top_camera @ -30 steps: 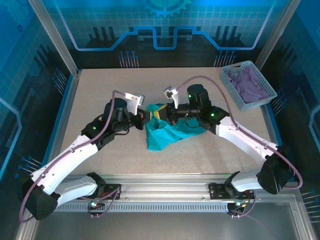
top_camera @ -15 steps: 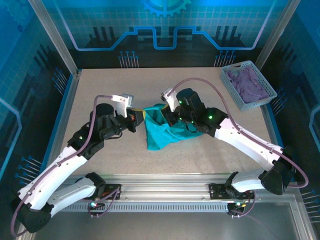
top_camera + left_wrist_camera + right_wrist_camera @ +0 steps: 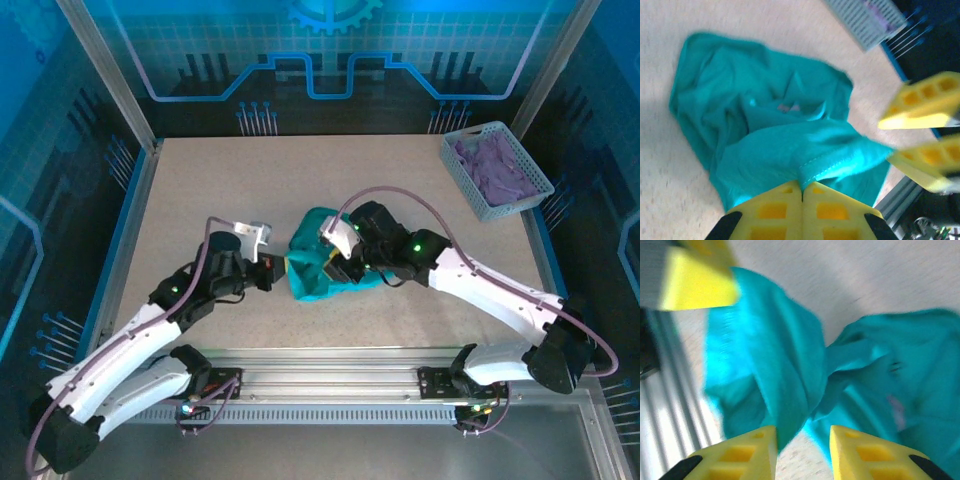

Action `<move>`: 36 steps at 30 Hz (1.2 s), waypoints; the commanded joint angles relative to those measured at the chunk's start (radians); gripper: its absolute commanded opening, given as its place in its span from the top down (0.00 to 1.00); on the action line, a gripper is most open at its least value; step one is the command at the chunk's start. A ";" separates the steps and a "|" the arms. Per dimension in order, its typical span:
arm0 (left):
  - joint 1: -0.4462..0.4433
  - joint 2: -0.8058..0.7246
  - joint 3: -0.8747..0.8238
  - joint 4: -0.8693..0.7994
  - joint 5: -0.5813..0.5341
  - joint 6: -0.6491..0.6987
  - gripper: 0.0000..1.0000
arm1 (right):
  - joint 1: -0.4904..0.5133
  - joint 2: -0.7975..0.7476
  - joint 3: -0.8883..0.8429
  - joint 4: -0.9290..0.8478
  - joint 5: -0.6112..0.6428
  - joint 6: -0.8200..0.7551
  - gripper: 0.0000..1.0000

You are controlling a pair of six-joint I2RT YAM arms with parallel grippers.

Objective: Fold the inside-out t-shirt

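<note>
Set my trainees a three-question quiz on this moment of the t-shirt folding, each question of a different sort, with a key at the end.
1. True or false: the left gripper is shut on a hem of the t-shirt.
2. Where does the purple cloth lie? A. in the basket at the far right; B. spread over the t-shirt; C. at the near edge, between the arm bases.
3. In one word, how do the right gripper's jaws stand?
Key: 1 true; 2 A; 3 open.
</note>
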 commanded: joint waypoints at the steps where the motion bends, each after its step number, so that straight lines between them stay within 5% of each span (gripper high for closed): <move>1: -0.008 -0.012 -0.088 -0.036 0.060 -0.097 1.00 | 0.013 -0.066 -0.040 -0.017 -0.220 -0.043 0.63; 3: -0.012 -0.036 -0.140 -0.022 0.074 -0.132 1.00 | -0.014 -0.084 -0.055 0.028 -0.228 -0.030 0.60; 8: -0.010 -0.107 -0.129 -0.092 -0.060 -0.114 0.53 | -0.242 -0.001 -0.034 0.137 -0.093 0.213 0.54; 11: -0.002 -0.069 -0.085 -0.062 -0.154 -0.083 0.38 | -0.283 0.105 0.018 0.122 0.102 0.229 0.47; 13: 0.022 0.026 -0.042 -0.008 -0.153 -0.065 0.33 | -0.293 0.184 0.054 0.127 0.184 0.228 0.43; 23: 0.171 0.656 0.269 0.208 -0.022 -0.050 0.25 | -0.347 0.600 0.268 0.109 0.172 0.246 0.30; 27: 0.178 0.838 0.369 0.195 0.031 -0.047 0.26 | -0.351 0.687 0.319 0.103 0.164 0.246 0.38; 30: 0.179 0.918 0.392 0.206 0.061 -0.054 0.35 | -0.364 0.706 0.342 0.115 0.147 0.246 0.60; 34: 0.195 0.966 0.396 0.240 0.118 -0.074 0.62 | -0.388 0.639 0.336 0.173 0.119 0.242 0.85; 36: 0.223 0.982 0.392 0.290 0.197 -0.112 0.83 | -0.401 0.576 0.323 0.221 0.097 0.244 0.95</move>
